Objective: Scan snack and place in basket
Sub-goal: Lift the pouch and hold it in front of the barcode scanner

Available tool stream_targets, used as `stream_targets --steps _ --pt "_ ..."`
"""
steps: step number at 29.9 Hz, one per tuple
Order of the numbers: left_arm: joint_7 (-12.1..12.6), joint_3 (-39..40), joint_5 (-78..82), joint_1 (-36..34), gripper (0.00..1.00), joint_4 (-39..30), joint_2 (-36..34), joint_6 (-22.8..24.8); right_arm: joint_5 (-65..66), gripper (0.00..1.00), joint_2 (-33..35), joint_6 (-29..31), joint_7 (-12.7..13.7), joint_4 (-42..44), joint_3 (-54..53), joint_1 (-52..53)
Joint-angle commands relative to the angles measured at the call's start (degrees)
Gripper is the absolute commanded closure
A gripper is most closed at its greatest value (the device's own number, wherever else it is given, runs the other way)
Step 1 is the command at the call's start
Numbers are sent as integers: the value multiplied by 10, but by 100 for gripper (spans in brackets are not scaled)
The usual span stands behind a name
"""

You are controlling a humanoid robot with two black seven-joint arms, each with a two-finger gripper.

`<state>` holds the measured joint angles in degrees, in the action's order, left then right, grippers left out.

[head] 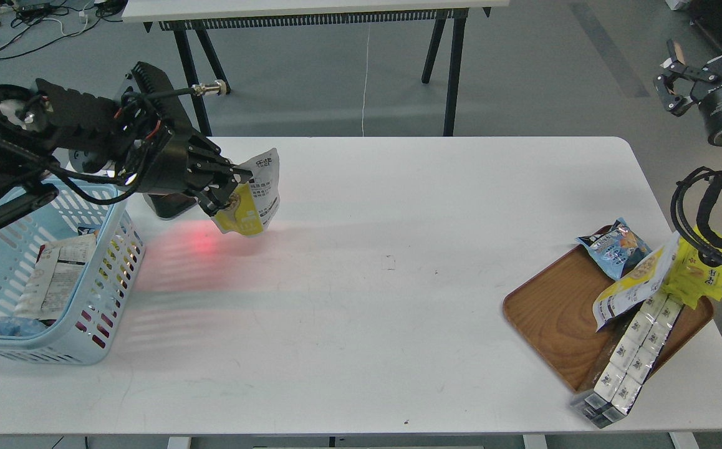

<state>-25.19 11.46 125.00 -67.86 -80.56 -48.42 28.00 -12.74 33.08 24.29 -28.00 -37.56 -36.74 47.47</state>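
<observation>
Grey floor and a trestle table stood behind our white table (361,293), which carried everything we needed. Our left gripper (227,187) had its jaws closed on the snack (258,199), pinching the pouch at its left edge and holding it clear of the tabletop, just right of the basket (96,340). We judged that it was held so for scanning: a red glow (204,244) lay on the table just below and left of the pouch, and a dark scanner (168,204) seemed to sit behind the gripper, though most of it was hidden. The printed white back faced right and toward us, with the yellow front curling under at the bottom, so the code side may have been turned for the beam; we could not make out the code itself.

The basket sat at the table's left edge, partly under our left arm. Inside it lay a white packet (55,277) with dark print and something bluish at the near corner that we could not identify. The drop looked to us like a short move left and down.

At the right, the wooden tray (554,324) held a blue bag (613,246), another yellow-and-white pouch (635,284), yellow packets (701,274) and a row of white cartons (632,349) overhanging its near edge. Our right gripper (673,87) hung high above that end, well apart from the tray, its fingers spread and holding nothing.
</observation>
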Motion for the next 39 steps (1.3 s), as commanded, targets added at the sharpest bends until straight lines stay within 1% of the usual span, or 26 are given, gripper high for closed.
stream_targets --steps 1,25,39 --pt "-1 1 0 -3 100 1 1 0 0 1 -2 0 0 -1 -1 0" --pt "4 0 0 13 100 27 1 0 0 1 -1 0 0 -1 -12 -10" --pt "0 15 0 19 100 24 -4 0 0 1 -6 0 0 0 -14 -10"
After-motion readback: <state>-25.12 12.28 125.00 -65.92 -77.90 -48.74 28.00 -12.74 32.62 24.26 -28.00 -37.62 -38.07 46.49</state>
